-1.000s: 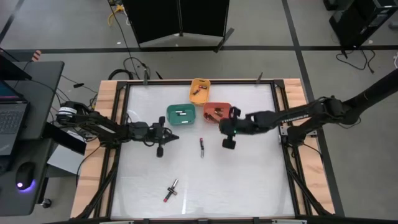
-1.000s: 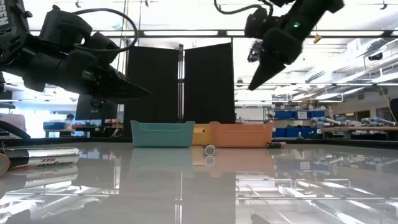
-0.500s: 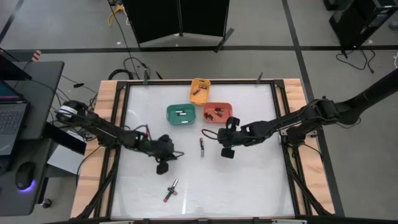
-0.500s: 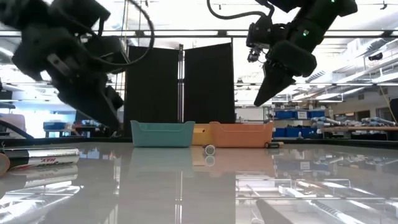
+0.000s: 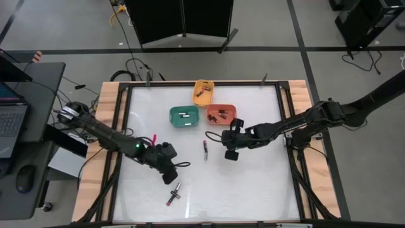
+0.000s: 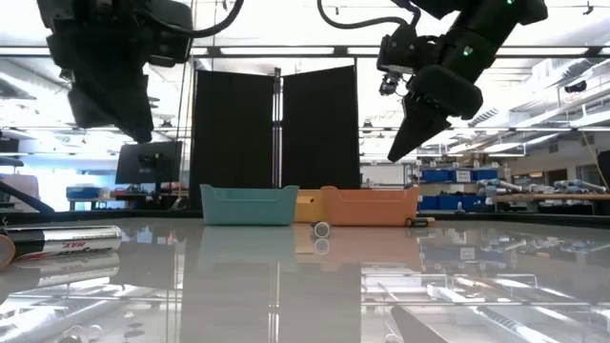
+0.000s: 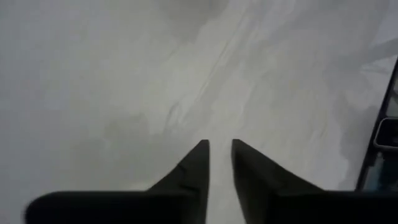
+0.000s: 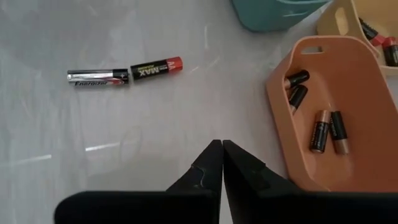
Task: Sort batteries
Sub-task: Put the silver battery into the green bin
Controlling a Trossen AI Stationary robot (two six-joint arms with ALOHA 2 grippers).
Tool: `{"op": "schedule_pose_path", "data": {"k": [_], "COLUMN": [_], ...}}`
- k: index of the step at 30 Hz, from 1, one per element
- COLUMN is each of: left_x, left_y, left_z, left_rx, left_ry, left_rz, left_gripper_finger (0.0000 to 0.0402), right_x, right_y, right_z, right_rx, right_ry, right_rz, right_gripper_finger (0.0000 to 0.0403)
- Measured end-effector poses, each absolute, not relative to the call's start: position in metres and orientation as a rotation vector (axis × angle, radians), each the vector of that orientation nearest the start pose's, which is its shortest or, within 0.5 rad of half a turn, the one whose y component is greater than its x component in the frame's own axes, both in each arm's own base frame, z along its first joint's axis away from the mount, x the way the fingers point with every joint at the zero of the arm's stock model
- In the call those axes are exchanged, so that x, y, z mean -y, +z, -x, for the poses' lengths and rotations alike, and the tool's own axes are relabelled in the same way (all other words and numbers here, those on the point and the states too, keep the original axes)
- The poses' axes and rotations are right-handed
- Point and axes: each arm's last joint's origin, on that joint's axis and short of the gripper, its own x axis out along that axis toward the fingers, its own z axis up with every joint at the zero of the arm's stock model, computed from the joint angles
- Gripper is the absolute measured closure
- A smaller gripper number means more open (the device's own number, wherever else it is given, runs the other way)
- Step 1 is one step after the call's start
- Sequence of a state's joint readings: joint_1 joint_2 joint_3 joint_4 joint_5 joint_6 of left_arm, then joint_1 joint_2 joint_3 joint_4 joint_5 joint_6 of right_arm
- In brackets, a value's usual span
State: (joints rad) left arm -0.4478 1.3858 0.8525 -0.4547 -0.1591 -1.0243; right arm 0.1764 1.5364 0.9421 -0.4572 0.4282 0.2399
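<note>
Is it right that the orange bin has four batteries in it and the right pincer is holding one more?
Not quite. The orange bin does hold four batteries, but the right pincer is shut and holds nothing, as the right wrist view shows.

Grey floor (image 5: 266,25) crossed by dark lines surrounds the table; black partition panels (image 5: 183,19) stand at twelve o'clock — a desk with a laptop (image 5: 12,123) at nine; ceiling striplights (image 6: 286,50) and shelving (image 6: 467,176) beyond.
</note>
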Motion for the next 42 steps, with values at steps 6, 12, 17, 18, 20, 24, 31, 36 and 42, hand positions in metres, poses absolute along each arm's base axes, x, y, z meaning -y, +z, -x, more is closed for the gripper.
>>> {"op": "schedule_pose_path", "data": {"k": [6, 12, 17, 18, 20, 24, 31, 36, 42], "left_x": [0.124, 0.149, 0.168, 0.169, 0.171, 0.175, 0.175, 0.175, 0.174], "left_y": [0.197, 0.179, 0.176, 0.176, 0.175, 0.171, 0.168, 0.164, 0.15], "left_z": [-0.251, -0.263, -0.275, -0.277, -0.28, -0.288, -0.295, -0.295, -0.297], "left_rx": [-0.968, -1.036, -1.128, -1.156, -1.216, -1.26, -1.257, -1.252, -1.27], "left_ry": [0.222, 0.215, 0.244, 0.262, 0.3, 0.31, 0.315, 0.318, 0.309], "left_rz": [0.7, 0.709, 0.65, 0.631, 0.596, 0.58, 0.587, 0.59, 0.604], "left_gripper_finger": [0.0251, 0.0234, 0.0234, 0.0234, 0.0234, 0.0234, 0.0234, 0.0234, 0.0234], "right_x": [-0.04, -0.043, -0.05, -0.05, -0.052, -0.052, -0.052, -0.052, -0.052], "right_y": [0.199, 0.199, 0.2, 0.199, 0.2, 0.2, 0.2, 0.2, 0.2], "right_z": [-0.293, -0.293, -0.292, -0.292, -0.292, -0.292, -0.292, -0.292, -0.292], "right_rx": [-0.955, -0.949, -0.942, -0.942, -0.941, -0.941, -0.94, -0.939, -0.942], "right_ry": [-0.338, -0.332, -0.312, -0.309, -0.303, -0.302, -0.301, -0.301, -0.301], "right_rz": [0.104, 0.103, 0.11, 0.112, 0.116, 0.117, 0.118, 0.118, 0.119], "right_gripper_finger": [0.0388, 0.0379, 0.0388, 0.0388, 0.0388, 0.038, 0.0389, 0.0382, 0.0385]}}
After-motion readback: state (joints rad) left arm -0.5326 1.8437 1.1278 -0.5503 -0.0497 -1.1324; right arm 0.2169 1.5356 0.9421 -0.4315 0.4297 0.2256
